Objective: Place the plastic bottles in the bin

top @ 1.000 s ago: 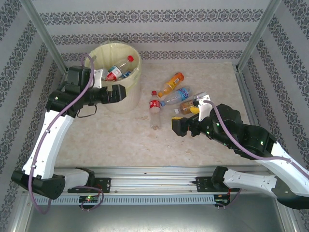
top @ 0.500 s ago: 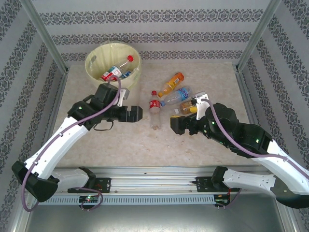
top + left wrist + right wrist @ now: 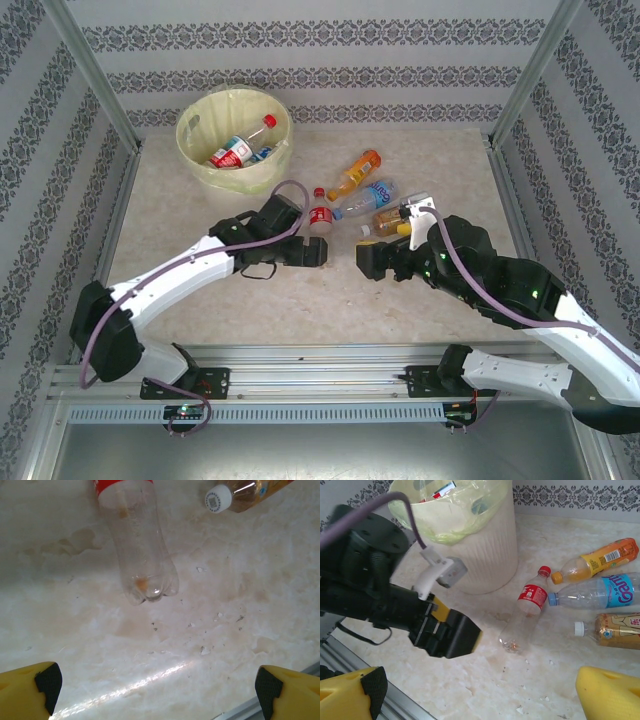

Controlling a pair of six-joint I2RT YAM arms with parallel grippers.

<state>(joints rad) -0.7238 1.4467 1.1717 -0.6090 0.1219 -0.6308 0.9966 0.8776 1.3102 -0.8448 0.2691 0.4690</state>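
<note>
The pale-yellow bin (image 3: 205,165) stands at the back left with a few bottles (image 3: 240,148) inside. On the table lie a clear red-label bottle (image 3: 320,215), an orange bottle (image 3: 355,174), a clear blue-label bottle (image 3: 365,198) and a brown bottle (image 3: 385,220). My left gripper (image 3: 318,252) hovers open just near of the red-label bottle (image 3: 142,555), whose base faces it; nothing lies between its yellow fingers (image 3: 30,692). My right gripper (image 3: 364,262) is open and empty, facing the left gripper (image 3: 447,632) and the red-label bottle (image 3: 525,615).
Metal frame posts (image 3: 520,85) rise at the back corners and a rail (image 3: 320,355) runs along the near edge. The bin (image 3: 490,550) has a thin plastic liner. The orange (image 3: 597,560), blue-label (image 3: 600,592) and brown bottles (image 3: 615,630) lie close together.
My left arm has swung away from the bin, right and nearer, to the red-label bottle, still open. The right arm has barely moved.
</note>
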